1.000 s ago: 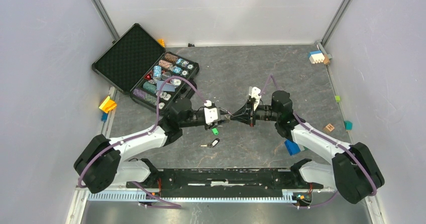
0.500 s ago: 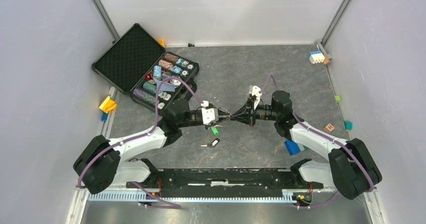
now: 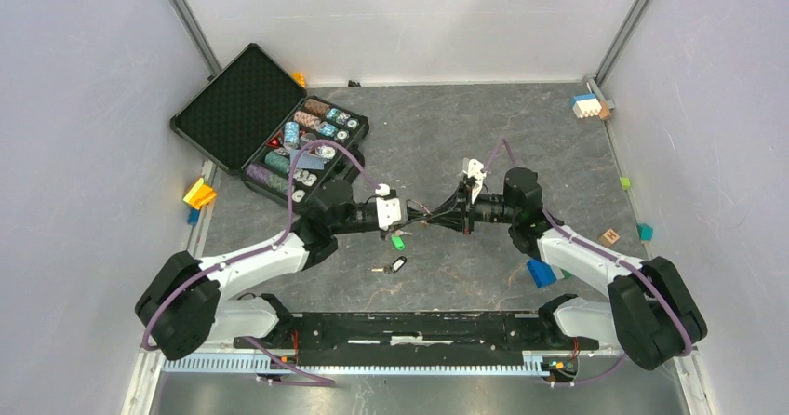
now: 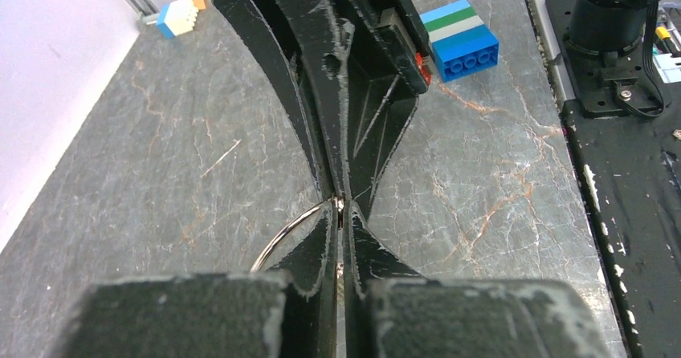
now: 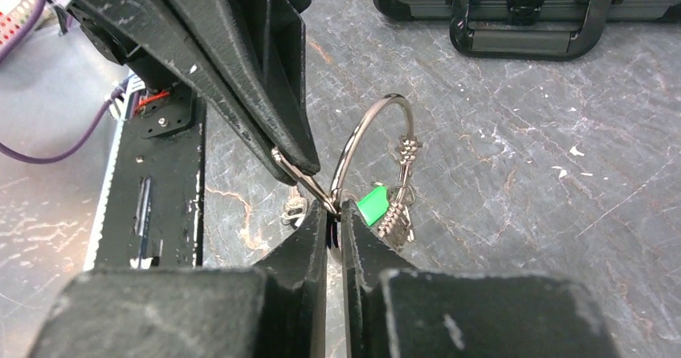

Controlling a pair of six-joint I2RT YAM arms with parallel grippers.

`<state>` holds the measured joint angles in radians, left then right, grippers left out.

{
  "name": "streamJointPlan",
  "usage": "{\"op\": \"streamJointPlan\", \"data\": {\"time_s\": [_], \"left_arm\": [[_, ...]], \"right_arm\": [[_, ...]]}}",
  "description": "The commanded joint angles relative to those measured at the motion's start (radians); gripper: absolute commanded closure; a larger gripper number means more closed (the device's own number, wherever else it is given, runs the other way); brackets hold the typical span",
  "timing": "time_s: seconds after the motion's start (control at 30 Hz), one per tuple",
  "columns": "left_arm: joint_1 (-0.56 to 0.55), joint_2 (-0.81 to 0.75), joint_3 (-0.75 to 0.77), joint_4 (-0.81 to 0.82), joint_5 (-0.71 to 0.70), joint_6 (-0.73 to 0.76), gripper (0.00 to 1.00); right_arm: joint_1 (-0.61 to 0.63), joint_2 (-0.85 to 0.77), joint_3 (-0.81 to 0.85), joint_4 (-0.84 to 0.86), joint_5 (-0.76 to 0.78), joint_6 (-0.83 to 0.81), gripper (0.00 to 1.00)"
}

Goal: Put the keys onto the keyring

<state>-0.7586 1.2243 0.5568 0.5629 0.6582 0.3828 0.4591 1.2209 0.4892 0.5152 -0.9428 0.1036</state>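
**A:** Grey veined stone for the counter (image 3: 447,136), and pale walls on three sides. What's lying about?

**B:** An open black case (image 3: 233,108) of chips sits at the far left. A blue brick (image 3: 541,273) lies by the right arm, and small coloured blocks are scattered along the edges. None of it comes between the arms.

**A:** And the hands?

**B:** They meet tip to tip above the middle of the counter. The left hand (image 3: 421,218) is pinched tight on the thin wire of the keyring (image 5: 353,141). The right hand (image 3: 439,218) is closed on the same wire just beside it, its jaws nearly touching.

**A:** Where are the keys?

**B:** A knobbly metal fob hangs from the ring below the hands. I can see the green-headed key (image 5: 373,204) too, though I can't tell whether it is threaded on. The black-headed key (image 3: 396,265) lies flat on the counter, nearer the bases and apart from both hands.
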Motion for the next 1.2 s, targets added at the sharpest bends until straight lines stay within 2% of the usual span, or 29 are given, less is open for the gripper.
{"op": "streamJointPlan", "data": {"time_s": [0.0, 0.2, 0.47, 0.57, 0.87, 1.17], "left_arm": [[0.004, -0.021, 0.096, -0.163, -0.013, -0.005, 0.98], [0.005, -0.020, 0.138, -0.233, -0.026, -0.038, 0.98], [0.004, -0.014, 0.141, -0.238, 0.015, -0.044, 0.98], [0.004, -0.009, 0.142, -0.238, 0.038, -0.047, 0.98], [0.004, 0.010, 0.139, -0.218, 0.108, -0.061, 0.98], [0.004, 0.012, 0.130, -0.204, 0.103, -0.039, 0.98]], "right_arm": [[-0.005, -0.042, 0.013, -0.044, 0.003, -0.132, 0.83], [-0.006, -0.124, 0.041, -0.210, 0.055, -0.325, 0.58], [-0.004, -0.172, 0.058, -0.276, 0.042, -0.402, 0.50], [-0.001, -0.166, 0.062, -0.276, 0.021, -0.401, 0.49], [0.018, -0.121, 0.068, -0.245, -0.014, -0.369, 0.61], [0.026, -0.103, 0.068, -0.229, -0.092, -0.352, 0.62]]}}
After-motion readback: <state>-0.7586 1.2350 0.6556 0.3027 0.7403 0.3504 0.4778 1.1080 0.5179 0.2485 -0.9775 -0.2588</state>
